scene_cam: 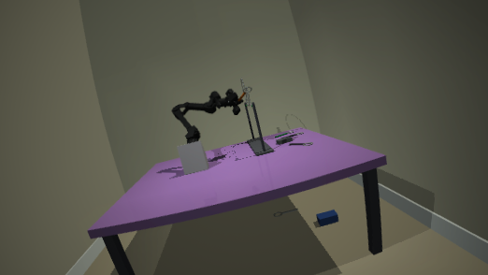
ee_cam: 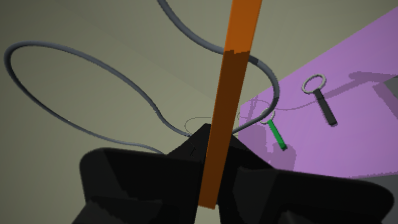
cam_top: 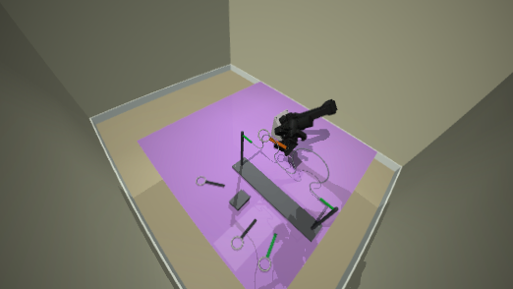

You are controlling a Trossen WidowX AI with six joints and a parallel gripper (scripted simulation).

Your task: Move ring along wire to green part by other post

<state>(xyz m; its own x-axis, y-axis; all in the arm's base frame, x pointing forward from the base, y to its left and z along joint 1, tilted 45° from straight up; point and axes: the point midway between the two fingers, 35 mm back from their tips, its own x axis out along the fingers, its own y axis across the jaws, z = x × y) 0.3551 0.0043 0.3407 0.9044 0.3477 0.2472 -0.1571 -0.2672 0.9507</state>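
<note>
The ring's orange handle (cam_top: 278, 144) (scene_cam: 241, 95) (ee_cam: 230, 100) is clamped between the fingers of my gripper (cam_top: 285, 145) (scene_cam: 238, 100) (ee_cam: 214, 150), which is shut on it. The ring (cam_top: 265, 134) (scene_cam: 248, 89) is in the air a short way past the green wire part (cam_top: 248, 140) at the far post (cam_top: 242, 147). The thin grey wire (cam_top: 321, 169) (ee_cam: 75, 56) loops on toward the green part (cam_top: 326, 203) at the near post (cam_top: 321, 219). In the wrist view the wire curves close around the handle. I cannot tell whether the ring touches it.
The posts stand on a dark base plate (cam_top: 275, 197) (scene_cam: 259, 146). Spare rings with a dark handle (cam_top: 211, 183) (cam_top: 245, 232) (ee_cam: 322, 100) and one with a green handle (cam_top: 269, 251) (ee_cam: 276, 132) lie on the purple table, beside a small grey block (cam_top: 240, 201). A white box (scene_cam: 193, 158) stands by the arm's base.
</note>
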